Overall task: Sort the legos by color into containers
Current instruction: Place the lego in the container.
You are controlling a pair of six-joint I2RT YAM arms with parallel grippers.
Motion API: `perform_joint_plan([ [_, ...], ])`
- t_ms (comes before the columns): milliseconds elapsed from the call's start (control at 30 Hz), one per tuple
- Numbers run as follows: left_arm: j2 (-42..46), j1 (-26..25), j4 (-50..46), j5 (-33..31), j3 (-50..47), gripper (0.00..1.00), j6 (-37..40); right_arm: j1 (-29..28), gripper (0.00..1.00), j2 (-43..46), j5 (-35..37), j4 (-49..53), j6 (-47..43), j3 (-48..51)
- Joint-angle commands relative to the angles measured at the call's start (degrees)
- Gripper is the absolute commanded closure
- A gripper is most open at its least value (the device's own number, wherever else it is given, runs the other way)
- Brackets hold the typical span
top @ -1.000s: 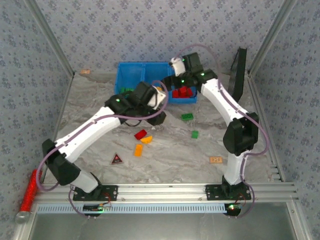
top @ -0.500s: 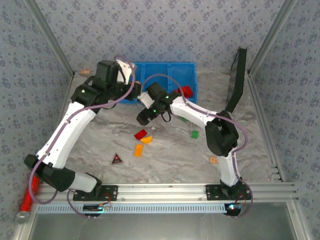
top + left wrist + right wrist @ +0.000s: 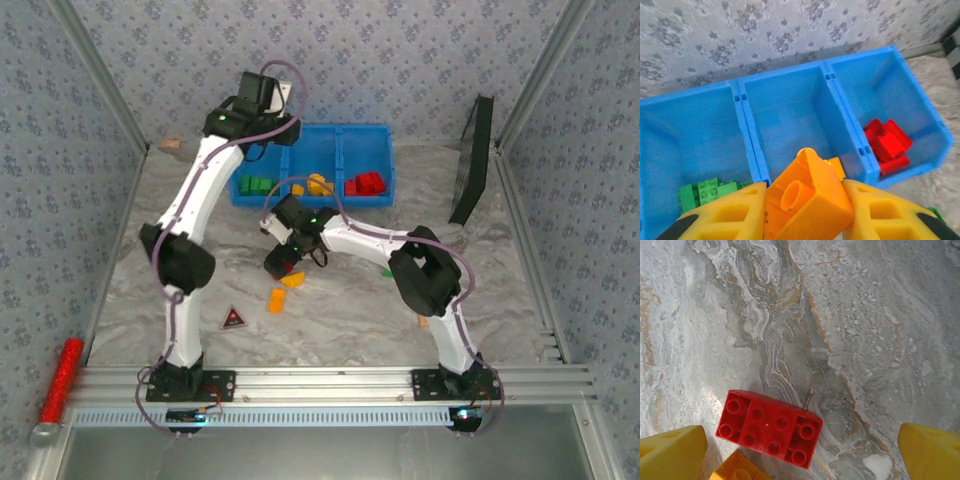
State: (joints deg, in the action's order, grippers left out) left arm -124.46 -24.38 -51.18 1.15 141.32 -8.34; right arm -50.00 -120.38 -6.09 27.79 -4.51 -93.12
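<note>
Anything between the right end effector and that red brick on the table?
Nothing visible. The red brick lies uncovered below the open right end effector, between its fingers; an orange brick sits close beside it.

Walls (image 3: 400,60): three sides, blue-grey wallpaper with a repeating floral motif. Desk (image 3: 340,320): marbled grey-white surface with tan veins. Aluminium posts (image 3: 103,82) run up the corners; a slotted aluminium rail (image 3: 330,380) spans the near edge. Black panel (image 3: 472,160) leans at the right wall. Lighting even, diffuse
</note>
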Motion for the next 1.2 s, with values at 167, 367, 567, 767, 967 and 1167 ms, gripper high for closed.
perform_joint_plan([
  [167, -16.08, -0.20, -6.08, 1.90, 13.64, 0.73, -2.62, -1.63, 0.00, -2.73, 4.31, -0.29, 1.18, -0.47],
  [367, -21.40, -0.49, -3.59, 4.39, 13.64, 0.72, -4.90, -2.43, 0.00, -4.06, 5.77, -0.35, 1.17, -1.04],
  [567, -24.56, -1.50, -3.34, 3.68, 13.46, 0.67, -5.84, -2.56, 0.00, -5.78, 5.41, -0.85, 1.26, -1.84],
  [767, -26.69, -1.71, -3.29, 4.39, 13.38, 0.64, -7.22, -2.57, 0.00, -6.93, 5.01, -0.80, 1.26, -2.85],
  [967, -27.14, -1.76, -3.24, 4.47, 12.52, 0.59, -7.22, -2.60, 0.11, -7.67, 4.56, -0.90, 1.35, -2.68],
  [1167, -27.15, -1.79, -3.58, 4.64, 12.55, 0.43, -7.26, -2.39, 0.18, -8.29, 4.58, -0.58, 1.44, -2.50],
])
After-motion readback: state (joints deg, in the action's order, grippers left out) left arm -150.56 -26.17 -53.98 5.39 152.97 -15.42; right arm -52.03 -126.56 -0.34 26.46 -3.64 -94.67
